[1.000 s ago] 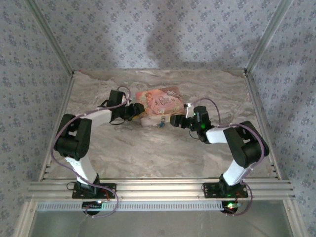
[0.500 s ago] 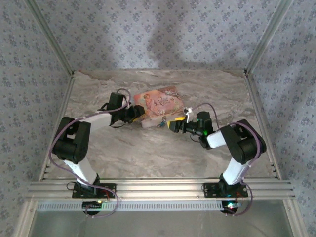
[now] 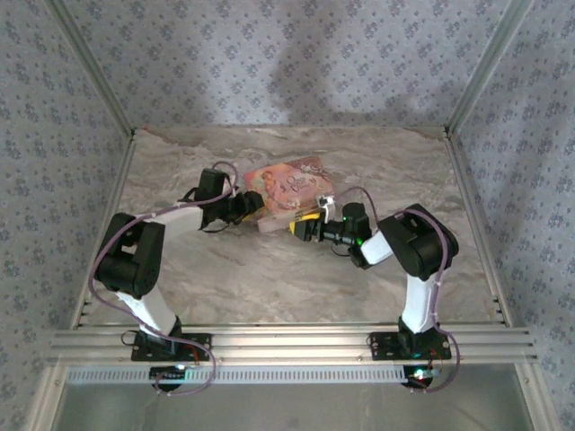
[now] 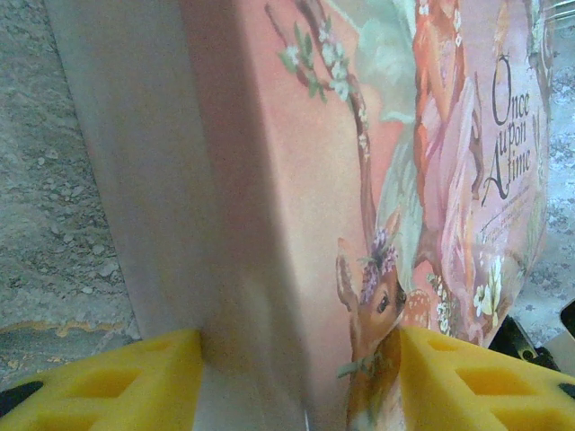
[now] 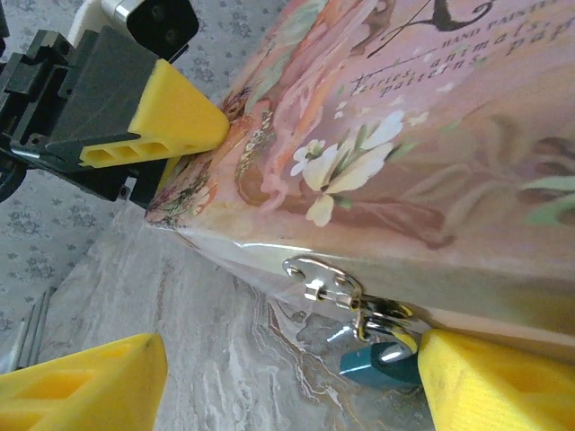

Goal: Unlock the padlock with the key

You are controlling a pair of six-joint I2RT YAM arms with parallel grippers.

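Gaping wide, my right claw grips nothing. The small blue padlock hangs between its yellow fingers, hard against one of them. It dangles from a silver hasp on the edge of the pink box. My left claw is clamped on that box, one finger on each broad face, over the marble table.

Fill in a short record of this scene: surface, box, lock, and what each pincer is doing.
Surface: grey marbled tabletop
Box: flat pink picture-printed box, between the two pincers
Lock: tiny blue padlock, hanging from a silvery metal hasp on the box's side
Left pincer: shut on the box's edge
Right pincer: open, one of its yellow fingers right beside the padlock
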